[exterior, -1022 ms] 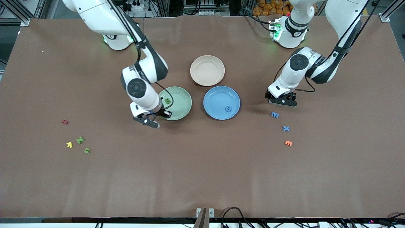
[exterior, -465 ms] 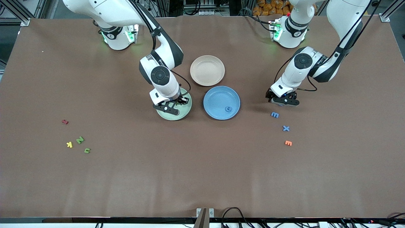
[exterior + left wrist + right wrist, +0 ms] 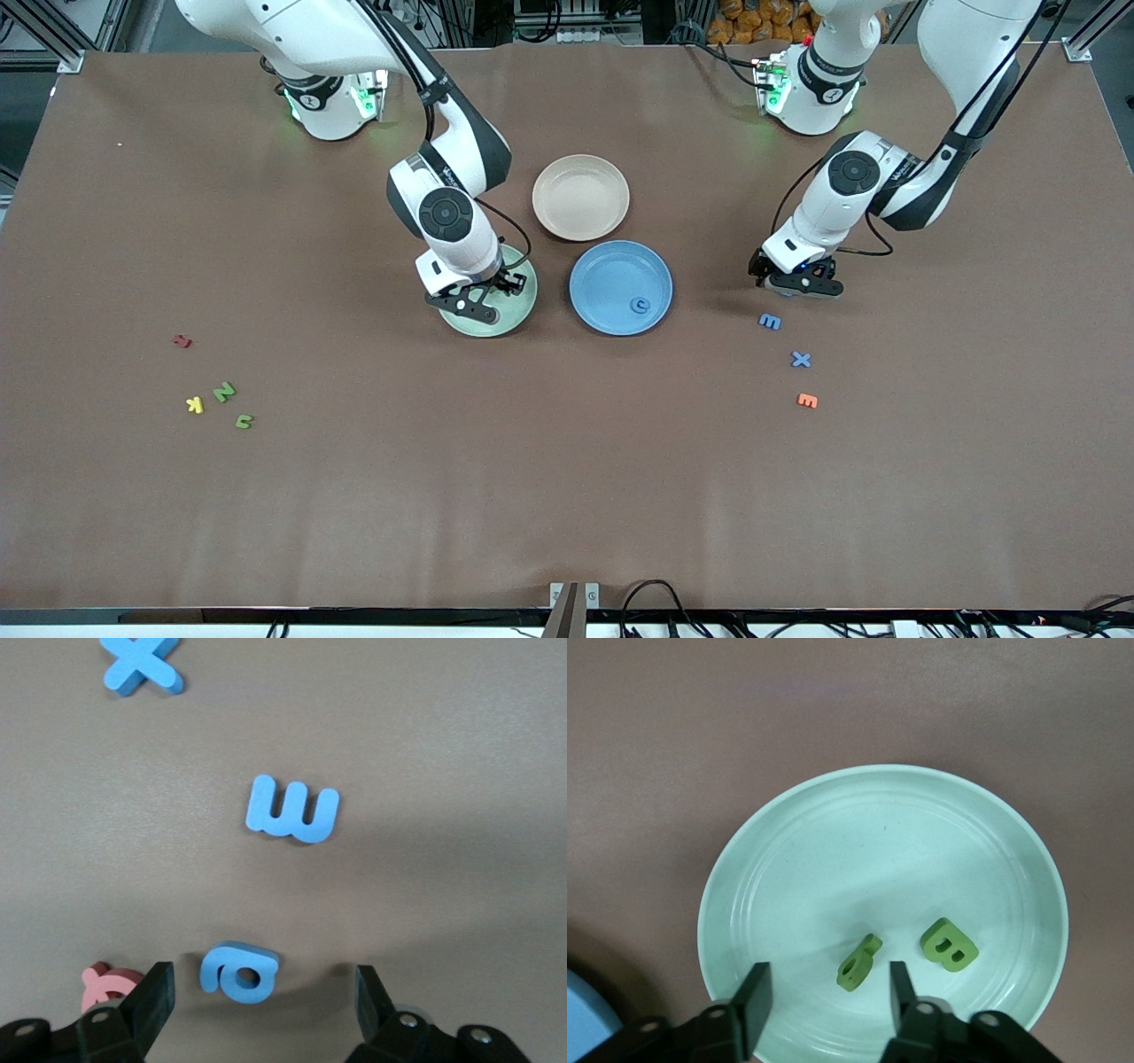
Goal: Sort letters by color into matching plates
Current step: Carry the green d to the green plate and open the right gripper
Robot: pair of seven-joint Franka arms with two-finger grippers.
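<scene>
Green P, seemingly falling, between right gripper's parted fingers.

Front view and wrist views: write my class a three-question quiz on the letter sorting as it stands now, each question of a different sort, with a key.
1. True or false: the blue plate holds two letters.
2. Which letter lies on the table under the open left gripper? A) blue X B) blue a C) orange E
3. Fill in: the open right gripper is over the green plate, which holds ___ green letters.

Key: 1. False, it holds only the C. 2. B. 3. Two, the B and the P.
</scene>
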